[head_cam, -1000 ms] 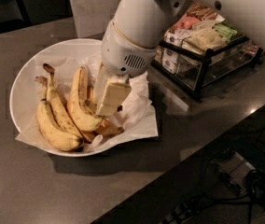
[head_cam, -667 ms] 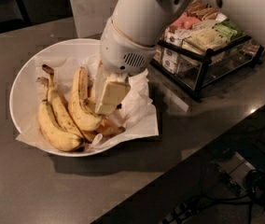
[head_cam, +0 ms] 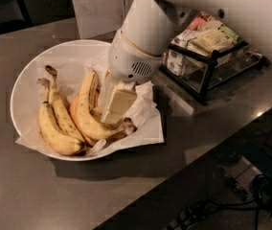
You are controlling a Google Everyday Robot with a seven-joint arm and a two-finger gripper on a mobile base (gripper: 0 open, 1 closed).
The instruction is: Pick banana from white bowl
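The wide white bowl (head_cam: 26,75), lined with crinkled white paper, stands on the dark counter. On its left lies a joined pair of speckled bananas (head_cam: 54,126). To their right lies a single yellow banana (head_cam: 85,116) with brown marks and a dark tip towards the bowl's right rim. A more orange banana (head_cam: 73,108) is tucked close behind it. My gripper (head_cam: 113,104) reaches down into the bowl from the upper right. Its cream tip is right against the single banana's right side and hides part of it.
A black wire-and-glass rack (head_cam: 212,61) of packets stands to the right of the bowl, close to my arm. The counter's front edge runs diagonally at the lower right, with cables (head_cam: 265,190) on the floor below. A pale box (head_cam: 95,6) stands behind the bowl.
My gripper has sunk a little lower into the bowl, onto the single banana. The single banana has shifted to the right; the bowl has not moved.
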